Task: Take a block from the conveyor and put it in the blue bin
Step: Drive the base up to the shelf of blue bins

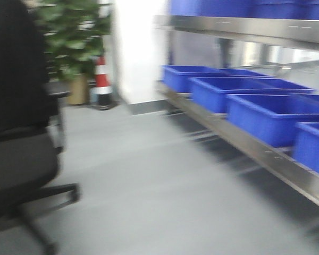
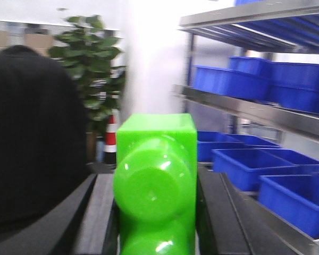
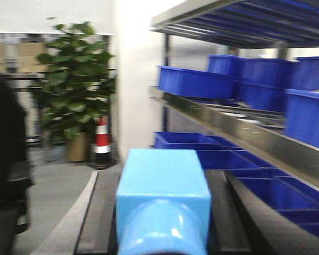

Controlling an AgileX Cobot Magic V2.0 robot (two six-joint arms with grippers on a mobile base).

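Observation:
My left gripper [image 2: 155, 212] is shut on a bright green block [image 2: 157, 180] with round studs, held between the two black fingers [image 2: 103, 212]. My right gripper [image 3: 162, 212] is shut on a light blue block [image 3: 164, 186] with a round stud. Blue bins [image 1: 258, 106] sit in a row on the low steel shelf at the right of the front view; more blue bins show in the left wrist view [image 2: 255, 164] and the right wrist view [image 3: 202, 82]. The conveyor is out of view. Neither gripper shows in the front view.
A black office chair [image 1: 16, 138] stands at the left, also seen in the left wrist view [image 2: 32, 133]. A potted plant [image 1: 74, 42] and a red-white cone [image 1: 101, 79] stand by the white wall. A steel rack [image 1: 244, 143] runs along the right. Grey floor [image 1: 149, 186] lies between.

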